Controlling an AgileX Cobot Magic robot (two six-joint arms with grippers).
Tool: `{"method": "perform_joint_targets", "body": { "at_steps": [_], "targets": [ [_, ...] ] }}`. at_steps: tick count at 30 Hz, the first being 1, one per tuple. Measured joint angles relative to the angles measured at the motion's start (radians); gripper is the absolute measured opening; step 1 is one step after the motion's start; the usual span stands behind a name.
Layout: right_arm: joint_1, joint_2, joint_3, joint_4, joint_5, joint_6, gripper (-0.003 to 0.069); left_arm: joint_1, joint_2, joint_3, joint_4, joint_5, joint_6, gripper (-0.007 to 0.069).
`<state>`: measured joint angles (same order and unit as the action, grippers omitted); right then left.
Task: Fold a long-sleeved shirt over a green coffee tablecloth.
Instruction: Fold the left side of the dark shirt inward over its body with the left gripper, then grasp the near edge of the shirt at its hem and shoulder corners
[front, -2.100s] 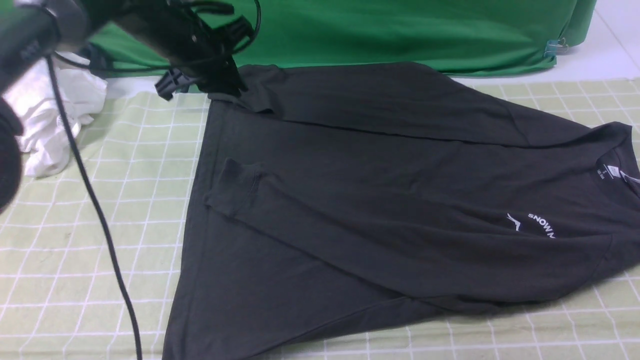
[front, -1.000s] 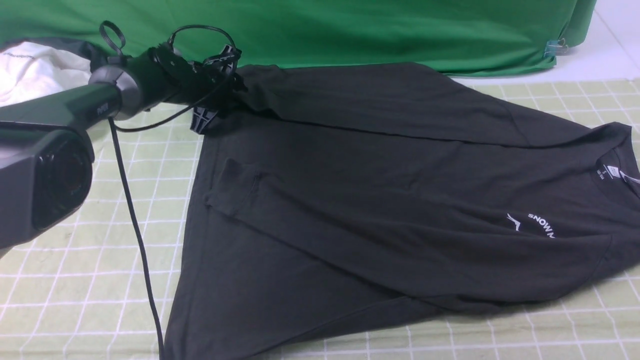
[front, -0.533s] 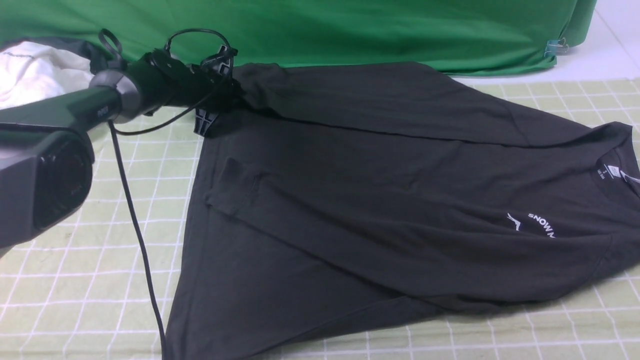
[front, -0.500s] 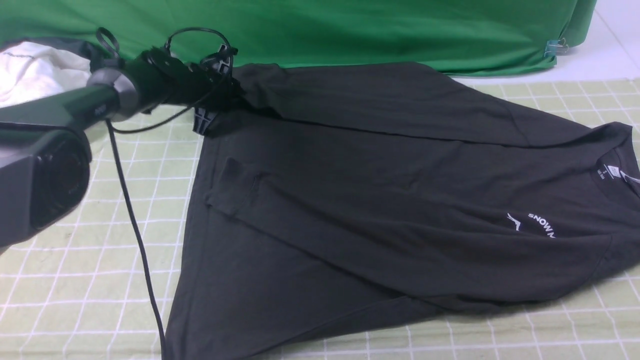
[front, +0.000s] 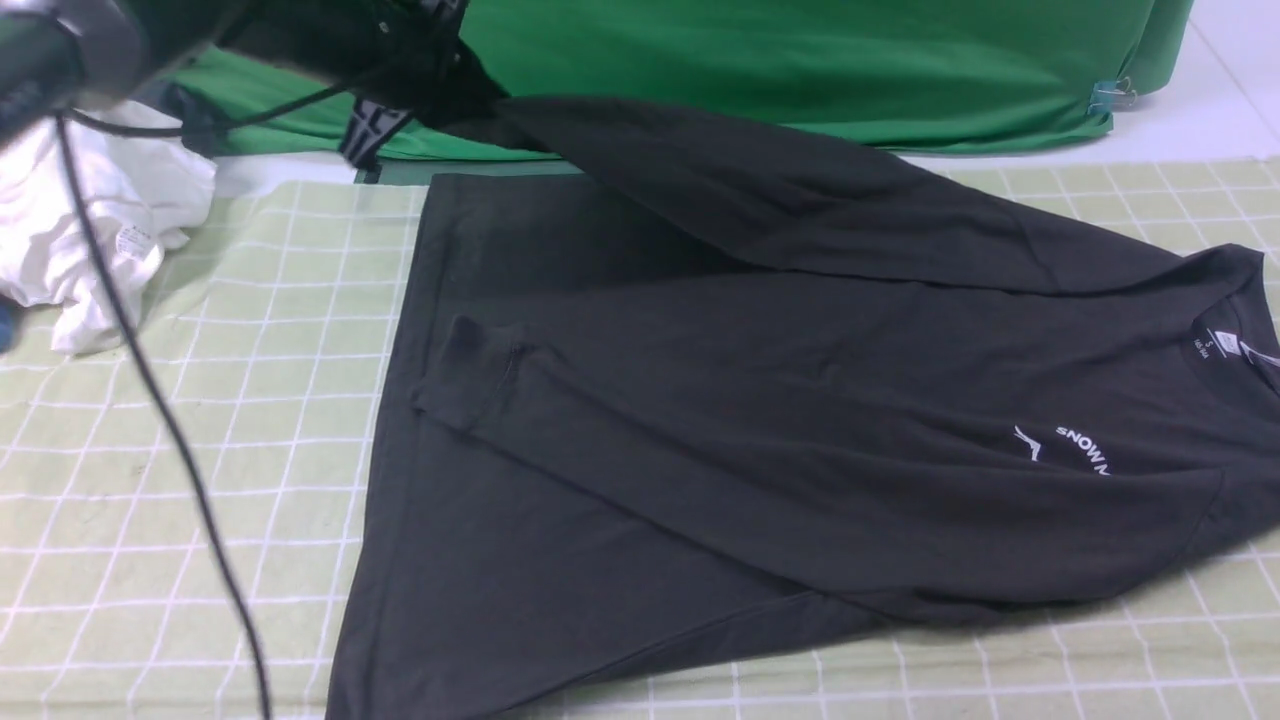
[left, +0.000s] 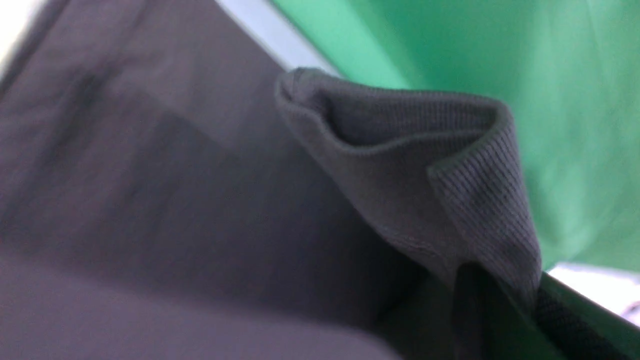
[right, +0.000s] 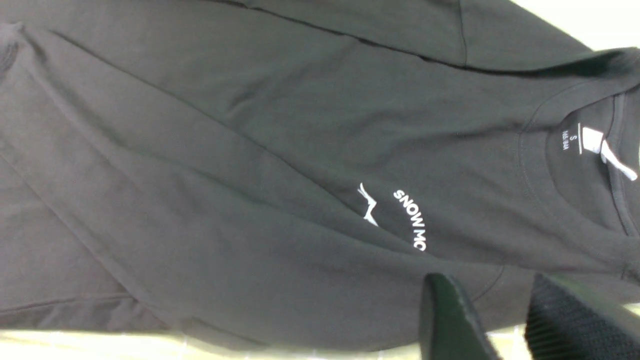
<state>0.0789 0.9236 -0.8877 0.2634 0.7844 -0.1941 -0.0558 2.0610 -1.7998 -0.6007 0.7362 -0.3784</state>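
Our main worry is the thin pinch on the sleeve cuff (left: 415, 150). If the ribbed edge slips out while the sleeve hangs in the air, it would drop in a heap rather than land flat. A hard pull could also drag the long-sleeved shirt (front: 760, 420) across the green coffee tablecloth (front: 200, 480) and disturb the other sleeve (front: 600, 420), which lies across the torso. The shirt fills the middle and right of the front frame, with its collar at the right edge. The black cable (front: 150, 380) running down the left of the frame might snag the cloth. In the upper left, the left gripper (front: 450, 90) is clamped tight on that cuff, holding it above the table before the deep green fabric (front: 800, 60). The right gripper (right: 505, 325) has its jaws partly apart and holds nothing; it hovers over the shirt's edge below the print, well clear of the cloth.
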Motion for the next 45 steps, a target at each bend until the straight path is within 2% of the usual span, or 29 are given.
{"method": "perform_joint_targets", "body": {
  "at_steps": [3,5,9,12,16,20,24,30,35,40,45],
  "targets": [
    [0.0,0.0,0.0,0.0,0.019,0.001,0.0237,-0.028,-0.153,0.187,0.064,0.05,0.058,0.0022],
    [0.0,0.0,0.0,0.0,0.026,0.003,0.0237,-0.048,-0.24,0.318,0.08,0.017,0.092,0.0022],
    [0.0,0.0,0.0,0.0,0.027,0.013,0.0237,-0.084,-0.394,0.635,0.117,-0.198,0.129,0.0022],
    [0.0,0.0,0.0,0.0,0.027,0.019,0.0237,-0.099,-0.415,0.799,0.122,-0.288,0.181,0.0022],
    [0.0,0.0,0.0,0.0,0.027,0.028,0.0237,-0.114,-0.409,0.936,0.144,-0.373,0.204,0.0028],
    [0.0,0.0,0.0,0.0,0.022,0.029,0.0237,-0.114,-0.412,0.943,0.152,-0.399,0.207,0.0063],
    [0.0,0.0,0.0,0.0,0.022,0.03,0.0237,-0.11,-0.445,0.864,0.165,-0.298,0.211,0.0159],
    [0.0,0.0,0.0,0.0,0.053,0.028,0.0237,-0.105,-0.53,0.67,0.225,-0.075,0.206,0.0357],
    [0.0,0.0,0.0,0.0,0.066,0.023,0.0237,-0.105,-0.563,0.54,0.302,0.073,0.205,0.0464],
    [0.0,0.0,0.0,0.0,0.082,0.002,0.0237,-0.106,-0.589,0.494,0.346,0.258,0.212,0.0475],
    [0.0,0.0,0.0,0.0,0.087,-0.021,0.0237,-0.148,-0.613,0.587,0.402,0.439,0.23,0.0407]
  ]
}}
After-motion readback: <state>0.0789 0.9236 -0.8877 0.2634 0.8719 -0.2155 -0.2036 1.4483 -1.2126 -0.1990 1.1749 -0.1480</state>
